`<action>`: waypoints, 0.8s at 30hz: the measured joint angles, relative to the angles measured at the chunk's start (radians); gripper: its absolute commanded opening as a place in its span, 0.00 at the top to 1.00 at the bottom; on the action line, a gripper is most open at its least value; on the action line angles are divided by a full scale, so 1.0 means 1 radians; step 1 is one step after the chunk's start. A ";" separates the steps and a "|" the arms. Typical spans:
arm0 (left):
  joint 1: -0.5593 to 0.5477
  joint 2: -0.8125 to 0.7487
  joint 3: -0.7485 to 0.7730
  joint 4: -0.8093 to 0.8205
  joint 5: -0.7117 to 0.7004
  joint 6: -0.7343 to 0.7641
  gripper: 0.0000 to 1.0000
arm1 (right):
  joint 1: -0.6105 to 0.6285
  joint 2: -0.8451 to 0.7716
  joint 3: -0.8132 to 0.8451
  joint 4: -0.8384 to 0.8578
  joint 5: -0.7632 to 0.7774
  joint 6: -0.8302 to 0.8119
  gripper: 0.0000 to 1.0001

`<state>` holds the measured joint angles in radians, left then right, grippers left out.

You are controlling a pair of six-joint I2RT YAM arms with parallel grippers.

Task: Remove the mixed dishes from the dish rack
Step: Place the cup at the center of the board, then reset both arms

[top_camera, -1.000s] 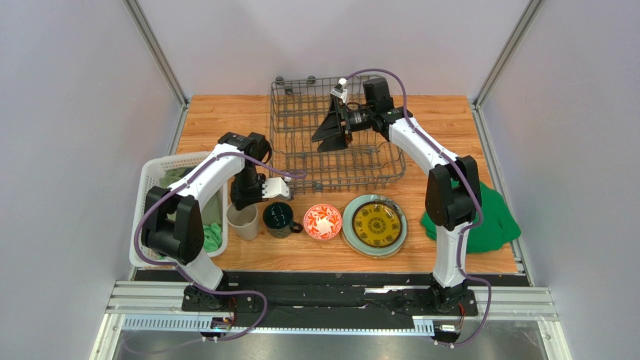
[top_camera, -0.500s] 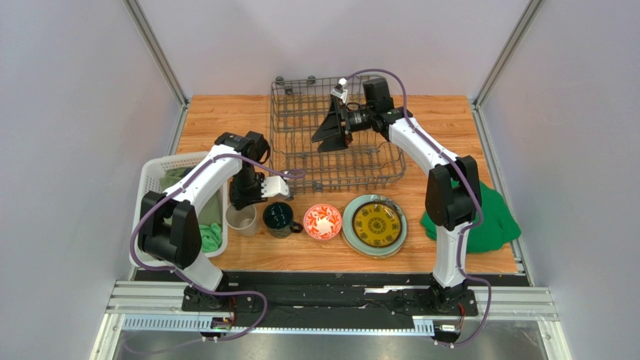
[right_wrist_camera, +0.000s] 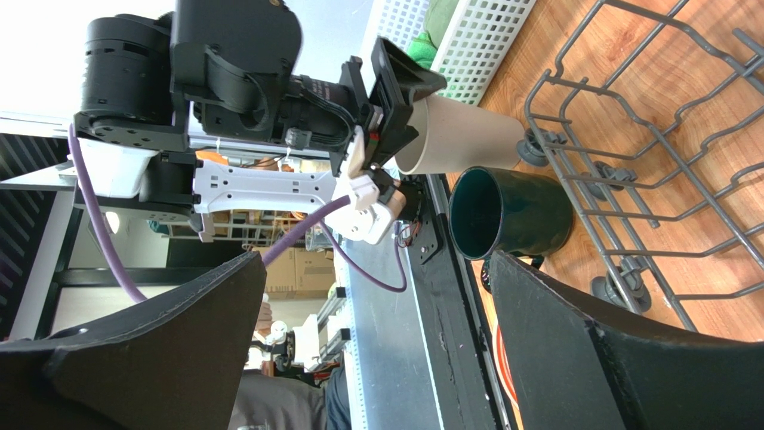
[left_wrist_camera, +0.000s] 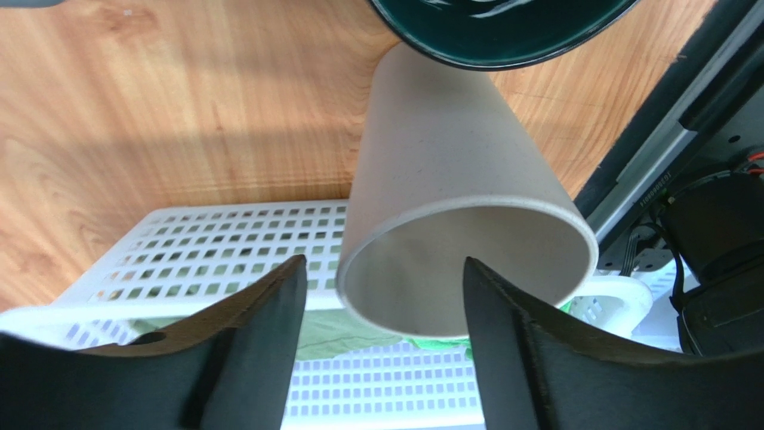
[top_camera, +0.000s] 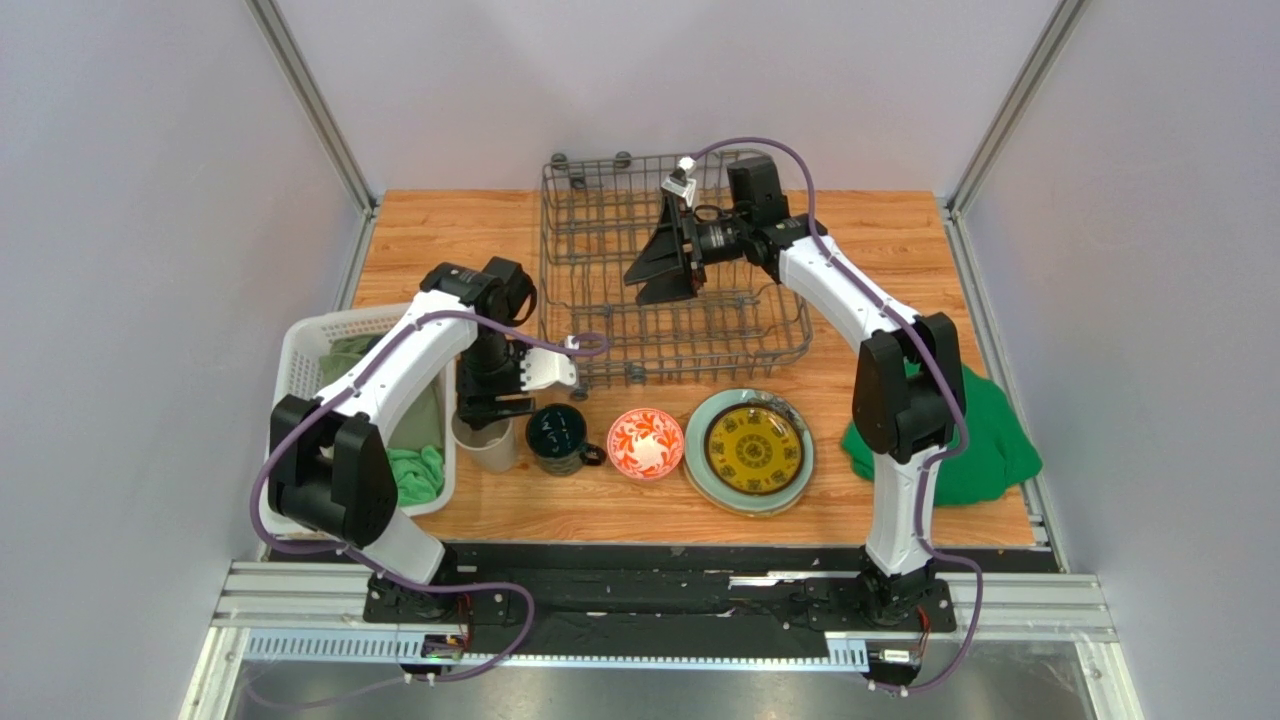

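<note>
The left gripper (left_wrist_camera: 384, 269) hung just over the tumbler (left_wrist_camera: 448, 179), jaws spread to either side of its rim and gripping nothing. The tumbler stood upright on the table (top_camera: 436, 240), between the basket (top_camera: 308, 353) and the mug (top_camera: 556, 438). The bowl (top_camera: 646, 444) and stacked plates (top_camera: 750, 449) lay further right, all in front of the rack (top_camera: 706, 353). The right gripper (top_camera: 657, 270) hung over the rack, jaws wide and empty.

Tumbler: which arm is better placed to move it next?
Left. The left gripper hangs over the tumbler, jaws open either side of its rim. The right gripper is away over the dish rack, open and empty.
</note>
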<state>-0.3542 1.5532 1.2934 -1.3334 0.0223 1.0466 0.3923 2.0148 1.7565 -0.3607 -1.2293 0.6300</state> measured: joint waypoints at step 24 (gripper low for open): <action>0.024 -0.404 0.150 0.263 0.073 -0.162 0.04 | -0.166 -0.087 0.163 -0.317 0.315 -0.330 0.01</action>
<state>-0.3302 1.1496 1.4433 -1.0702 0.0952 0.8848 0.2264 1.9274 1.9190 -0.6773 -0.9142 0.3004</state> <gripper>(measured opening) 0.956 0.993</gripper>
